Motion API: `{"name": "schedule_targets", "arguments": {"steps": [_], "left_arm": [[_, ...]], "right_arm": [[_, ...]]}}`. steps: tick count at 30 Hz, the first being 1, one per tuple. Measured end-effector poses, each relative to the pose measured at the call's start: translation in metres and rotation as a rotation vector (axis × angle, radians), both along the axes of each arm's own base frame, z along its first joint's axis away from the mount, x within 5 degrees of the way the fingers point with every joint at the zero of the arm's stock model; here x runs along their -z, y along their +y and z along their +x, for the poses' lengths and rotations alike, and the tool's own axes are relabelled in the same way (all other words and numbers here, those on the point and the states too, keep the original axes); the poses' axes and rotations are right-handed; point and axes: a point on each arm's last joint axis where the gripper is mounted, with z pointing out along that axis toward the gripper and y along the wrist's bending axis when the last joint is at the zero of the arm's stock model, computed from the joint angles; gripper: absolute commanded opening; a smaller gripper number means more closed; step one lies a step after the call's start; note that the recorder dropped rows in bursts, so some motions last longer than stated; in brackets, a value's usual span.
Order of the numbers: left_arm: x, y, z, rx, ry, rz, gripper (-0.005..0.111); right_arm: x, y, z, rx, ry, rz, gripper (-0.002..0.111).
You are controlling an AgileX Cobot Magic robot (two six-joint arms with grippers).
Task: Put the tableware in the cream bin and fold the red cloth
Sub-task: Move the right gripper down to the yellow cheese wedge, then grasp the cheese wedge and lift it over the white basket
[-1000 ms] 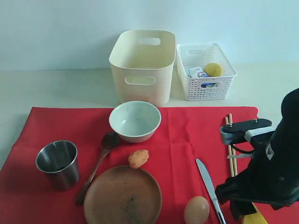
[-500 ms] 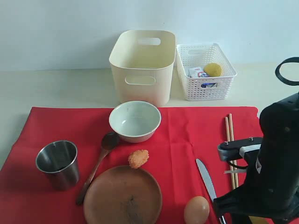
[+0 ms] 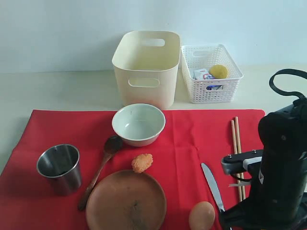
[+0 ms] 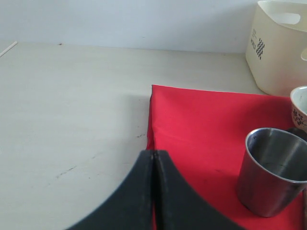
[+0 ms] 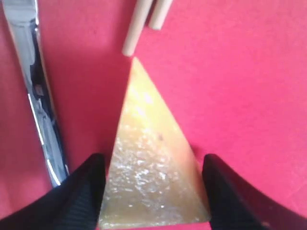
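Observation:
On the red cloth (image 3: 192,136) lie the pale bowl (image 3: 138,123), steel cup (image 3: 59,167), wooden spoon (image 3: 98,172) and brown plate (image 3: 125,201). The cream bin (image 3: 146,67) stands behind the cloth. My right arm (image 3: 283,167) reaches down at the front right and hides its gripper in the exterior view. In the right wrist view my right gripper (image 5: 153,163) is closed on a yellow cheese wedge, its black fingers on either side of it. My left gripper (image 4: 154,152) is shut and empty at the cloth's (image 4: 206,124) edge, near the cup (image 4: 273,167).
A knife (image 3: 211,184), chopsticks (image 3: 236,139), an egg (image 3: 201,215) and an orange nugget (image 3: 142,163) also lie on the cloth. A white lattice basket (image 3: 211,91) to the right of the bin holds a carton and a lemon.
My right arm has dropped lower and come forward over the cheese wedge, which it now hides in the exterior view. The left gripper has stayed shut.

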Motion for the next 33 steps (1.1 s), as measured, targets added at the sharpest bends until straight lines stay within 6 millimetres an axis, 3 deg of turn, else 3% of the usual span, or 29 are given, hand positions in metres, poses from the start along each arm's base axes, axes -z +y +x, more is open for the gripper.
{"name": "schedule_targets", "arguments": {"steps": [10, 23, 28, 33], "left_arm": [[0.000, 0.000, 0.000, 0.000, 0.000, 0.000, 0.000], [0.000, 0.000, 0.000, 0.000, 0.000, 0.000, 0.000], [0.000, 0.000, 0.000, 0.000, 0.000, 0.000, 0.000], [0.000, 0.000, 0.000, 0.000, 0.000, 0.000, 0.000]], "right_arm": [[-0.010, 0.000, 0.000, -0.035, -0.038, 0.025, 0.000], [-0.074, -0.009, -0.004, -0.092, -0.332, 0.123, 0.000], [-0.099, -0.005, 0.010, -0.131, -0.506, 0.164, 0.000], [-0.124, -0.002, 0.040, -0.112, -0.681, 0.208, 0.000]]}}
